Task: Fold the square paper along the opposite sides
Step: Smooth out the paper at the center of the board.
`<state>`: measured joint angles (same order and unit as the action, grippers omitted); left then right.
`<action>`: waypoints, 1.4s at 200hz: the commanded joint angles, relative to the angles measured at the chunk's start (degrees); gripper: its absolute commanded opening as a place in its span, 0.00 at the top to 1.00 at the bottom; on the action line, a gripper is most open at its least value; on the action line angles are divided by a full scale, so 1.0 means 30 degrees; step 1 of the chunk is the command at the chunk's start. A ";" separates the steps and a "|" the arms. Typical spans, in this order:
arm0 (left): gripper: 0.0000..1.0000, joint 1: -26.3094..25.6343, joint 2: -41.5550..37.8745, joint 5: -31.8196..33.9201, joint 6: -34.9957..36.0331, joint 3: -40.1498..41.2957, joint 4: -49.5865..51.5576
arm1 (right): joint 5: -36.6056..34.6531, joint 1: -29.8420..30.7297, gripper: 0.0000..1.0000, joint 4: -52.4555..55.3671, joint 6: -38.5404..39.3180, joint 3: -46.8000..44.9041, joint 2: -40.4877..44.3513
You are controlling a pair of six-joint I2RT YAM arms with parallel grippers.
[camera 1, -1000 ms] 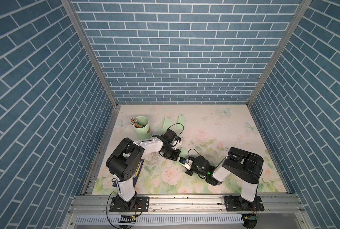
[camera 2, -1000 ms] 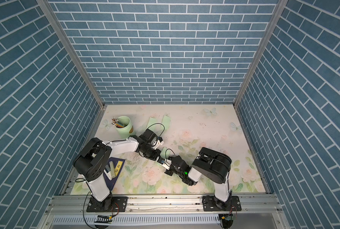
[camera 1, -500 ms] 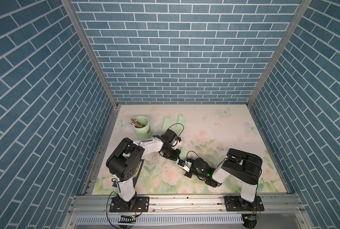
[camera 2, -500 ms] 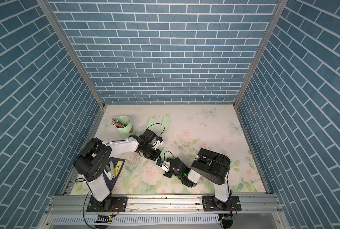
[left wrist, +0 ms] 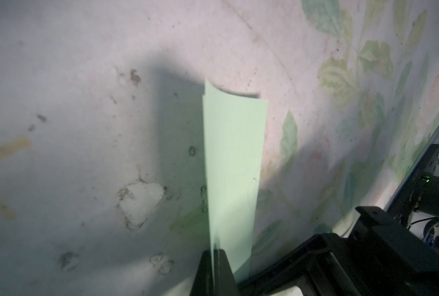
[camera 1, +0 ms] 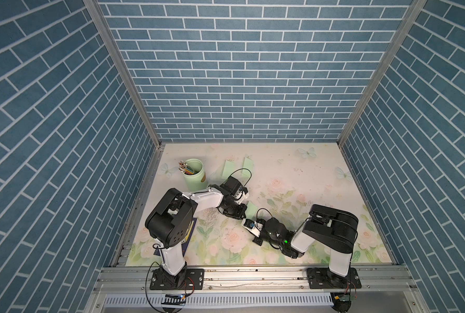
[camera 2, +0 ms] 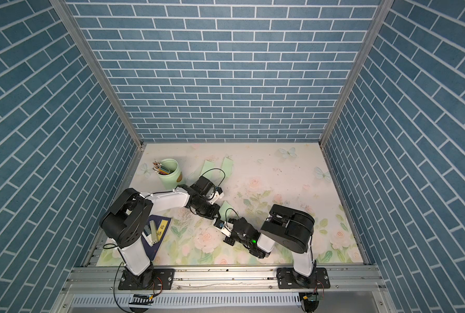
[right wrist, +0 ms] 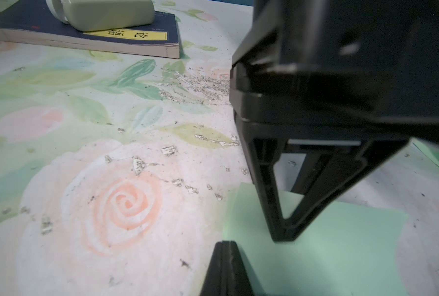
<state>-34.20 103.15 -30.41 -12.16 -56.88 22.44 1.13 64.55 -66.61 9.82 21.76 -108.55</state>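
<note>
Lying on the flowery table (camera 1: 293, 173), the green paper (left wrist: 232, 164) is folded over and sits right between the two grippers. The left gripper (left wrist: 214, 258) is squeezed shut on one end of the paper. In the left wrist view the paper runs straight out from its tips, with the two layers opening a little at the far end. In the right wrist view, the left gripper (right wrist: 285, 237) points down and its tips press on top of the paper (right wrist: 328, 243).

The right gripper (right wrist: 224, 246) is closed too, with its two fingers tight together. Its tip sits at the edge of the paper, on the side away from the far end. I cannot tell if it has a bit of the paper pinched or only touches it.

In both top views the two grippers meet near the middle of the table, and only a small bit of the paper (camera 1: 250, 209) (camera 2: 225, 208) shows just past them.

Far behind the left gripper stands a green cup of pencils (camera 1: 193, 174), and two more green papers (camera 1: 238, 168) lie near it. Close to the left arm's base a dark blue book (camera 2: 156, 233) lies flat, with a pale green stapler (right wrist: 105, 11) resting on it.
</note>
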 commanded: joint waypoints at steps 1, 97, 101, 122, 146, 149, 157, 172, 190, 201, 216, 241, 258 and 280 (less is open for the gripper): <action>1.00 0.0331 0.0855 0.2111 0.0261 0.0269 0.1076 | 0.0106 0.0611 1.00 0.3472 -0.0901 -0.0946 -0.0907; 1.00 0.0321 0.0693 0.1847 0.0217 0.0441 0.0989 | -0.0740 -0.1860 1.00 0.2205 0.1823 -0.0864 0.3199; 1.00 0.0298 0.0712 0.1847 0.0217 0.0445 0.0988 | -0.0631 -0.2078 1.00 0.2179 0.1940 -0.0679 0.3029; 1.00 0.0297 0.0648 0.1847 0.0202 0.0503 0.0959 | -0.0191 -0.2730 1.00 0.1315 0.2156 -0.0024 0.1878; 1.00 0.0301 0.0683 0.1847 0.0187 0.0505 0.0960 | 0.0278 -0.2722 1.00 0.1525 0.2402 0.1092 0.0572; 1.00 0.0303 0.0684 0.1847 0.0187 0.0504 0.0959 | 0.0336 -0.2773 1.00 0.1546 0.2393 0.1188 0.0433; 1.00 0.0301 0.0704 0.1861 0.0187 0.0489 0.0959 | 0.0455 -0.2750 1.00 0.1723 0.2400 0.1418 0.0150; 1.00 0.0297 0.0779 0.1847 0.0187 0.0475 0.0959 | 0.0602 -0.2744 1.00 0.2178 0.2467 0.1640 -0.0185; 1.00 0.0310 0.0854 0.1825 0.0216 0.0445 0.0988 | 0.0730 -0.2733 1.00 0.2692 0.2308 0.1438 -0.0159; 1.00 0.0310 0.0809 0.1818 0.0217 0.0429 0.0988 | 0.0757 -0.2679 1.00 0.2987 0.2189 0.1147 -0.0060; 1.00 0.0315 0.0803 0.1818 0.0217 0.0416 0.0988 | 0.0674 -0.2567 1.00 0.3427 0.2123 0.0882 0.0059; 1.00 0.0315 0.0840 0.1847 0.0217 0.0387 0.1017 | 0.0615 -0.2187 1.00 0.4038 0.2057 0.0626 0.0235; 1.00 0.0314 0.0832 0.1926 0.0223 0.0357 0.1047 | 0.0548 -0.1911 1.00 0.4458 0.1984 0.0628 0.0244; 1.00 0.0318 0.0771 0.1935 0.0240 0.0390 0.1039 | 0.0416 -0.1553 1.00 0.4599 0.1743 0.0460 0.0208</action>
<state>-33.76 103.13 -29.98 -12.16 -56.99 22.35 1.30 58.06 -60.99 15.49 25.28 -107.35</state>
